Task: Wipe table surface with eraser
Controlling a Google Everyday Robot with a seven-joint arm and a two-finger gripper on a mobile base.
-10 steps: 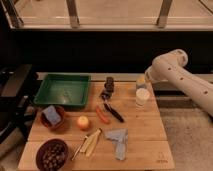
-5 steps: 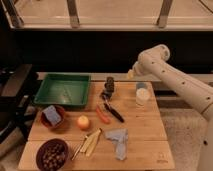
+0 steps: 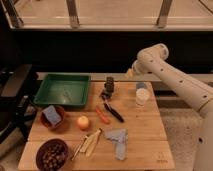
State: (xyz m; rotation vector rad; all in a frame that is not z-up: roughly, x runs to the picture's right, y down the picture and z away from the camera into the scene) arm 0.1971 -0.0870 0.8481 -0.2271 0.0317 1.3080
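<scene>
One gripper (image 3: 131, 73), grip state impossible to tell, over the table's (image 3: 145, 131) far edge; presumed eraser (image 3: 109, 85), dark block standing upright, near at its 8 o'clock, beside tray (image 3: 62, 91).

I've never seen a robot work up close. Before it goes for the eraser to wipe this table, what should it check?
1. Eraser found: cannot tell. The dark block right of the green tray may be it.
2. Gripper in place: not ok. It hangs above the table's far edge, apart from the block.
3. Way to the block: ok. The white cup stands off to the right.
4. Room to wipe: not ok. The carrot, black tool and cloth lie mid-table.
5. Grip ready: cannot tell.
</scene>
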